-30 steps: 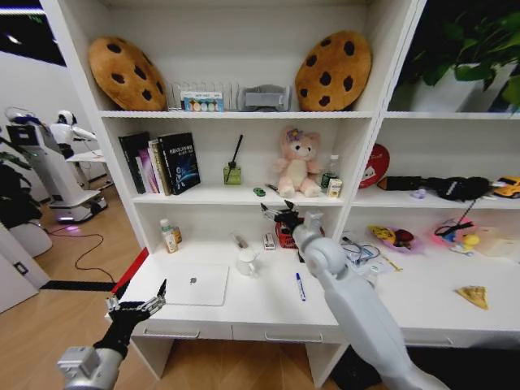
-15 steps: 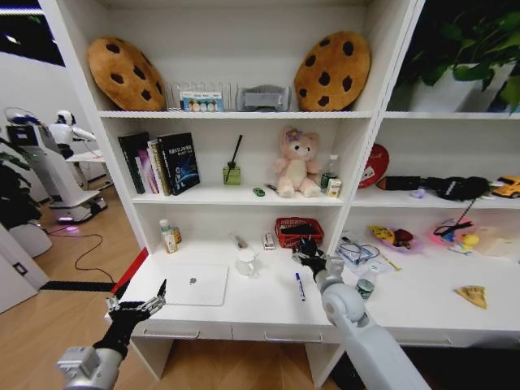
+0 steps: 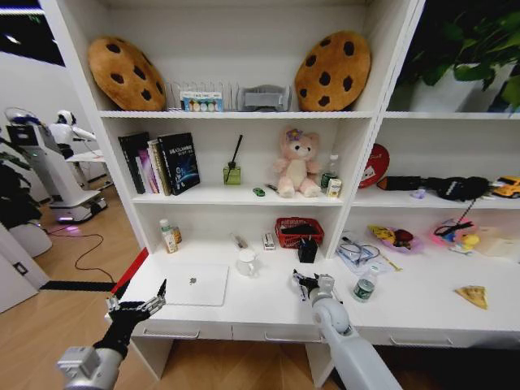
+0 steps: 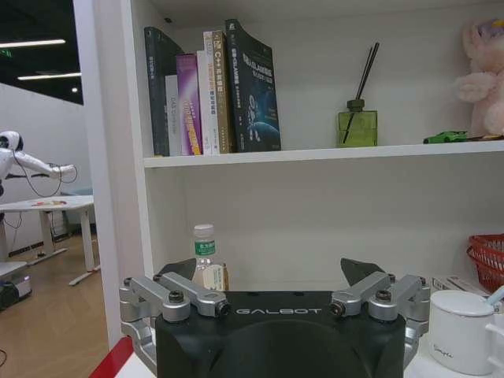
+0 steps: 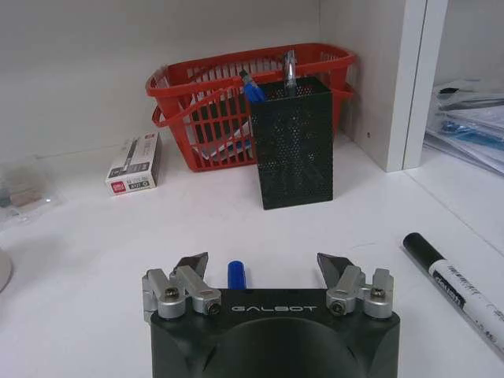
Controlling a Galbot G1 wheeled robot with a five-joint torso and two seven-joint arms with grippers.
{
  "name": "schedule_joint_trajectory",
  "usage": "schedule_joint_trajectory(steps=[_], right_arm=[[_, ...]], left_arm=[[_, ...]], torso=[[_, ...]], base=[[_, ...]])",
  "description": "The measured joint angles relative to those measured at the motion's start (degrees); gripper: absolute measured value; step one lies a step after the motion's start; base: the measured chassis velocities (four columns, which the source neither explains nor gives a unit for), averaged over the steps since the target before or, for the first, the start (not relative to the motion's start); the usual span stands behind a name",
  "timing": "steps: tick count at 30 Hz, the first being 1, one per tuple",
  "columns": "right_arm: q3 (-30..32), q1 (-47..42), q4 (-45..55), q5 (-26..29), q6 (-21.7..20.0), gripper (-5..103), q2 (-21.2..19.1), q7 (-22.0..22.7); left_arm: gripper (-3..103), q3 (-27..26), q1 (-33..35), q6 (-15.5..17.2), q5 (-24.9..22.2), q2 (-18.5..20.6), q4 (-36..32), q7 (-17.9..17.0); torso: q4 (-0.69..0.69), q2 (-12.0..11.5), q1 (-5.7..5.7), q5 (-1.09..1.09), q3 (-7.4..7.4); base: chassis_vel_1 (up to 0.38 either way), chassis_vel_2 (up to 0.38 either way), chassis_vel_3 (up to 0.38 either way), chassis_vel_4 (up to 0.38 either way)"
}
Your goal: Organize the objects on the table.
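R gripper [image 5: 266, 269] low over table [image 3: 260, 313], jaws spread w/ blue pen [image 5: 236, 275] between them; black mesh holder [image 5: 293, 142] just beyond. L gripper [image 3: 136, 307] spread too, off the desk's front-left corner, laptop [image 3: 193, 284] to its right.

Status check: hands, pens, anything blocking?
Right hand open, low over blue pen on desk. Left hand open, parked off desk's front-left corner. Black marker lies beside; path clear.

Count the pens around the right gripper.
4: a blue-capped pen and a silvery pen in the black mesh holder, a blue pen by the right gripper, a black marker beside it. More may be hidden.
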Motion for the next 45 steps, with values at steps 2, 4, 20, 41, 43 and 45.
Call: schedule_joint_trajectory(steps=[2, 4, 20, 41, 43, 45], right_arm=[[0.0, 0.1, -0.5, -0.2, -0.2, 78, 0.1, -0.8], [0.1, 0.2, -0.7, -0.2, -0.4, 78, 0.2, -1.2], [-0.2, 0.3, -0.9, -0.7, -2.8, 47, -0.1, -4.1], [0.4, 0.7, -1.4, -2.7, 2.3, 11, -0.5, -9.5], [1.0, 1.4, -1.1, -6.2, 8.1, 11, -0.5, -13.4], [1.2, 2.2, -1.4, -7.5, 10.9, 11, -0.5, -14.8]], left_arm=[[100, 0.0, 0.0, 0.0, 0.0, 0.0, 0.0, 0.0], [100, 0.0, 0.0, 0.0, 0.0, 0.0, 0.0, 0.0], [100, 0.0, 0.0, 0.0, 0.0, 0.0, 0.0, 0.0], [100, 0.0, 0.0, 0.0, 0.0, 0.0, 0.0, 0.0], [100, 0.0, 0.0, 0.0, 0.0, 0.0, 0.0, 0.0], [100, 0.0, 0.0, 0.0, 0.0, 0.0, 0.0, 0.0]], torso=[[0.0, 0.0, 0.0, 0.0, 0.0], [0.0, 0.0, 0.0, 0.0, 0.0], [0.0, 0.0, 0.0, 0.0, 0.0], [0.0, 0.0, 0.0, 0.01, 0.0], [-0.01, 0.0, 0.0, 0.01, 0.0], [-0.02, 0.0, 0.0, 0.0, 0.0]], base=[[0.0, 0.0, 0.0, 0.0], [0.0, 0.0, 0.0, 0.0], [0.0, 0.0, 0.0, 0.0], [0.0, 0.0, 0.0, 0.0], [0.0, 0.0, 0.0, 0.0], [0.0, 0.0, 0.0, 0.0]])
